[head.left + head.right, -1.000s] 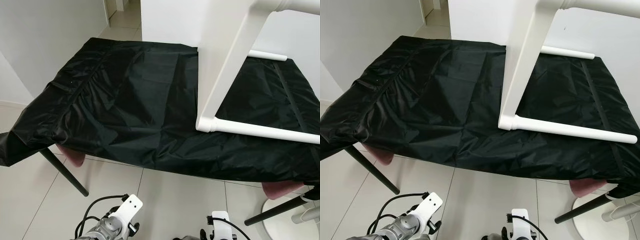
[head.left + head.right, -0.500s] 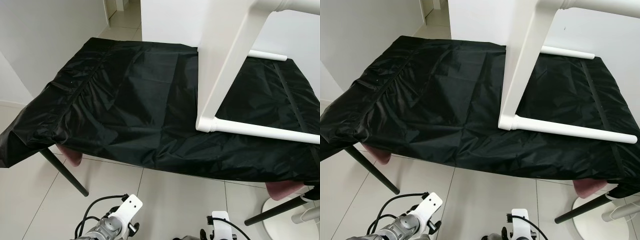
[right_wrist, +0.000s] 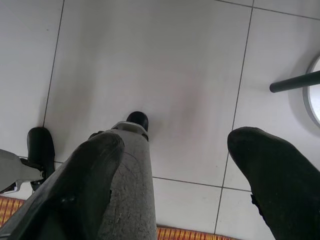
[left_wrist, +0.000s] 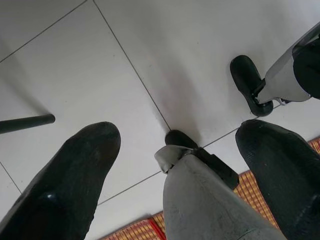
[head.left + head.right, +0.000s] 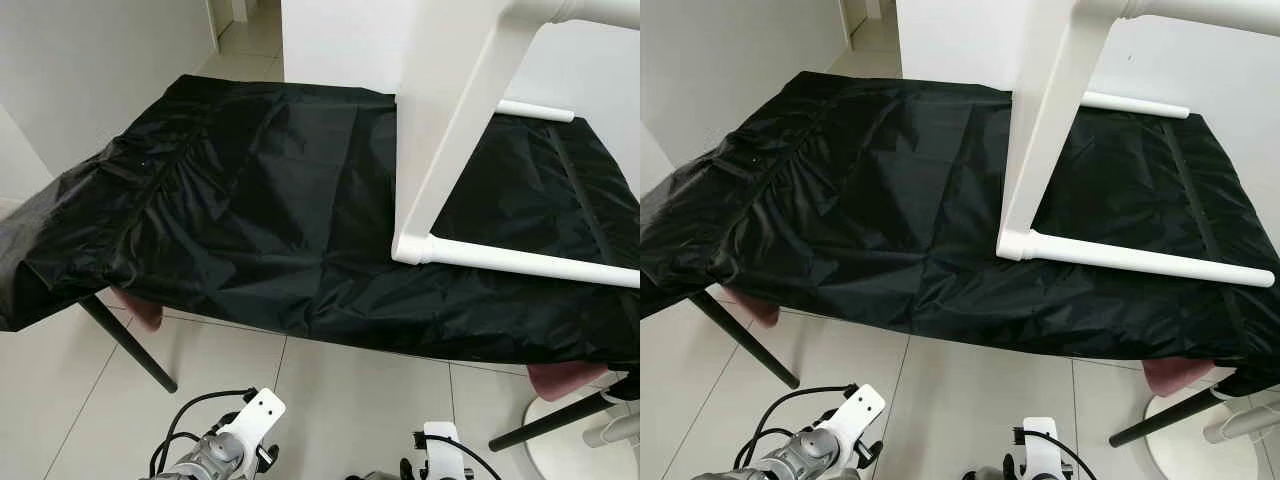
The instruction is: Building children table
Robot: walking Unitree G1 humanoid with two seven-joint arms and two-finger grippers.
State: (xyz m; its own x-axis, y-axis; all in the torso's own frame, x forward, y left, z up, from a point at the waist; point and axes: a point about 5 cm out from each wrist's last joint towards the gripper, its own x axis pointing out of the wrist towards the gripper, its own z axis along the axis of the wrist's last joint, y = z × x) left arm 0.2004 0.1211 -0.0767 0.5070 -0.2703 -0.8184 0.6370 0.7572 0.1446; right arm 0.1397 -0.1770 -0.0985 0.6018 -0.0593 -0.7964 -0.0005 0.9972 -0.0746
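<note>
1. The floor [image 5: 330,400] is the largest thing I see: pale square tiles with thin dark joints, running under everything in front of me.
2. On it stands a low surface, covered fully by a black cloth [image 5: 260,200] that is wrinkled and hangs over the edges; at my left side the cloth sags down in a loose fold.
3. The white children table frame [image 5: 450,150] rests on the cloth, on the right half of the surface. The tabletop, standing on its side, goes tilted from the top right down to a corner joint near the front edge, and from this joint a round white bar [image 5: 530,262] lies along the cloth toward the right. A second, shorter white bar [image 5: 535,111] lies further back, near the wall.
4. White walls [image 5: 90,70] close the space at the left and behind the surface, with a narrow passage between them.
5. Thin black legs [image 5: 128,343] carry the surface, one at the front left and one at the front right; under the cloth edge a pink piece [image 5: 140,310] shows at both front corners, I cannot tell what it is.
6. A round white base [image 5: 575,445] stands on the floor at the far right.
7. My left gripper [image 4: 175,165] hangs low beside my leg, fingers spread wide, holding nothing, over tiles and a striped mat [image 4: 255,192].
8. My right gripper [image 3: 175,160] also hangs low, fingers wide apart and empty, pointing at the floor.
</note>
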